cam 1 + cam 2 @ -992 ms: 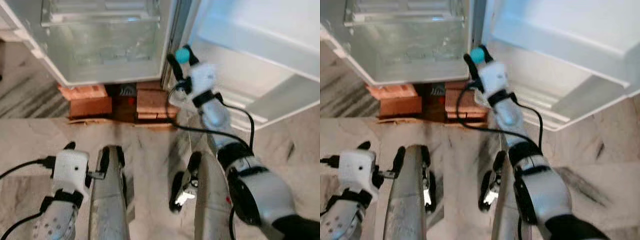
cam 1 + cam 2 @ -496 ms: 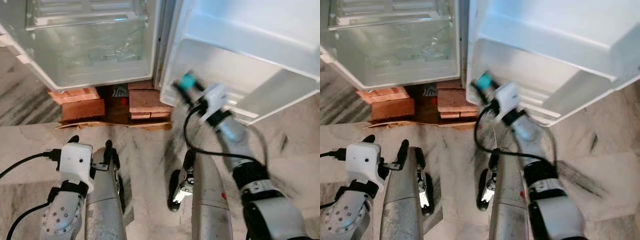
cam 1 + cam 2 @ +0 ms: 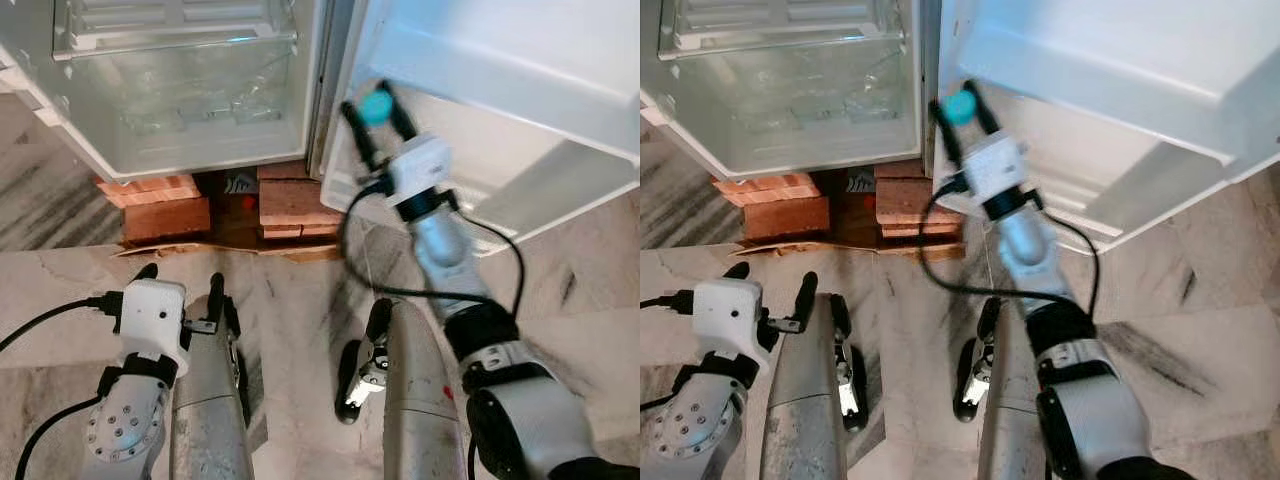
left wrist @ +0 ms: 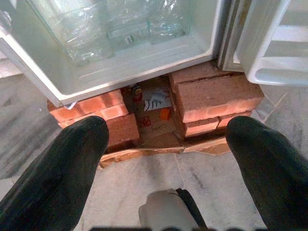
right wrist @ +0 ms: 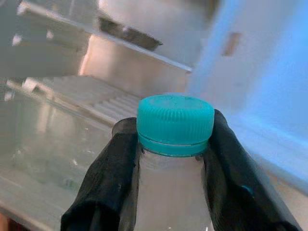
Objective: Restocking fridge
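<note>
**Light and picture quality**

Bright, even daylight is washing the head views; the open fridge door (image 3: 520, 70) is glaring near white; the floor (image 3: 300, 290) is showing soft shadows under the arms; the teal cap (image 5: 175, 124) is reading sharp while the shelves behind it are blurring out; corners are bending slightly.

Non-task surroundings: bricks and floor.
You see red bricks (image 3: 165, 205) stacked on grey marble floor (image 3: 300, 300), a cardboard sheet (image 3: 232, 250) under them, printed cartons (image 4: 155, 105) in the gap between stacks.
</note>
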